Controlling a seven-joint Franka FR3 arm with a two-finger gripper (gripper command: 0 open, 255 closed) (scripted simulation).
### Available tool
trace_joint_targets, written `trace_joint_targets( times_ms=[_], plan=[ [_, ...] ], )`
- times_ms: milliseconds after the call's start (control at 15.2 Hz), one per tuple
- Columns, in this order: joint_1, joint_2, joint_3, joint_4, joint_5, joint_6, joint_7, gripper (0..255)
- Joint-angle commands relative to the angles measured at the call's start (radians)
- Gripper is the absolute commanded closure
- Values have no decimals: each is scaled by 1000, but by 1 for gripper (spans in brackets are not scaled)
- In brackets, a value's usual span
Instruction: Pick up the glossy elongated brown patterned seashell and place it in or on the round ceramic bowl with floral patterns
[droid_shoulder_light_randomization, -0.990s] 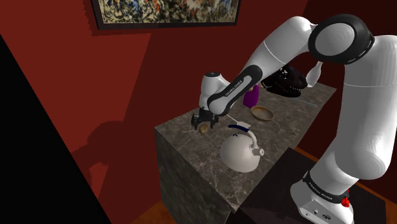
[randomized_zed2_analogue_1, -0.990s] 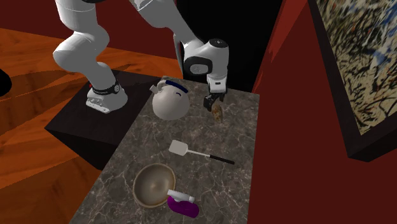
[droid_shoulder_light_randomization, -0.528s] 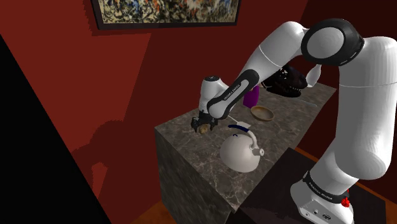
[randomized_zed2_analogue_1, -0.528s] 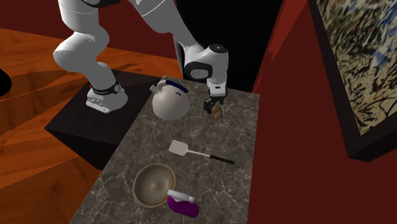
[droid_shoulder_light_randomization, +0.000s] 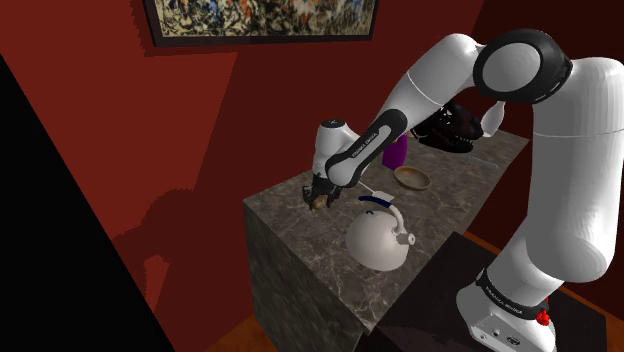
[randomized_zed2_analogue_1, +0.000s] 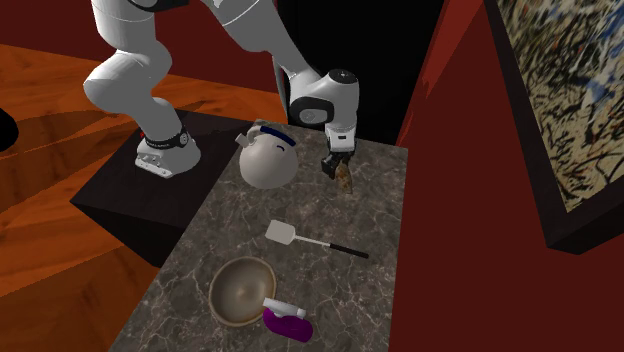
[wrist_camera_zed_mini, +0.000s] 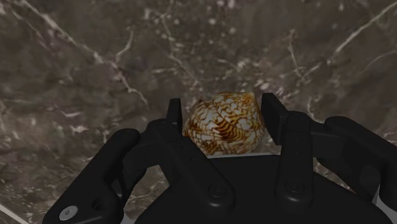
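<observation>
Hand (droid_shoulder_light_randomization: 320, 193) is low over the bench (droid_shoulder_light_randomization: 300, 255), at the end nearest the red wall (droid_shoulder_light_randomization: 200, 130), fingers pointing down at the marble top. In the wrist cam the hand (wrist_camera_zed_mini: 222, 107) is closed most of the way. Its two black fingers (wrist_camera_zed_mini: 176, 111) press on opposite sides of the seashell (wrist_camera_zed_mini: 224, 124), a rounded glossy shell, cream w/ brown-orange mottling. So the shell is clasped btwn the fingers, w/ dark veined bench (wrist_camera_zed_mini: 76, 63) right behind it. Can't tell whether the shell rests on the bench or is just off it. In the 2nd ext. view the shell (randomized_zed2_analogue_1: 343, 179) sits under the hand (randomized_zed2_analogue_1: 337, 168) right at the surface.

A white kettle (randomized_zed2_analogue_1: 268, 162) w/ a dark-blue handle stands just beside the hand, on the side toward the stand (randomized_zed2_analogue_1: 120, 195), not touching the hand. A white spatula (randomized_zed2_analogue_1: 283, 233) w/ a black handle lies flat further out from the hand, btwn it & the bowl (randomized_zed2_analogue_1: 238, 288). The bowl is well apart from the hand, toward the bench's other end. It's upright, & the inside looks plain greyish-tan. A purple bottle (randomized_zed2_analogue_1: 285, 321) w/ a white cap is right by the bowl's rim, on the side away from the hand. In the shoulder view, black shoes (droid_shoulder_light_randomization: 450, 128) sit past the bowl (droid_shoulder_light_randomization: 412, 178), farthest from the hand.
</observation>
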Motion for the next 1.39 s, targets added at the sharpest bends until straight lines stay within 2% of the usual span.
trace_joint_targets(
  times_ms=[0,264,1320],
  plan=[
    [0,0,0,0,0,0,0,255],
    [0,0,0,0,0,0,0,255],
    [-27,-181,38,-4,63,-174,-51,255]
  ],
)
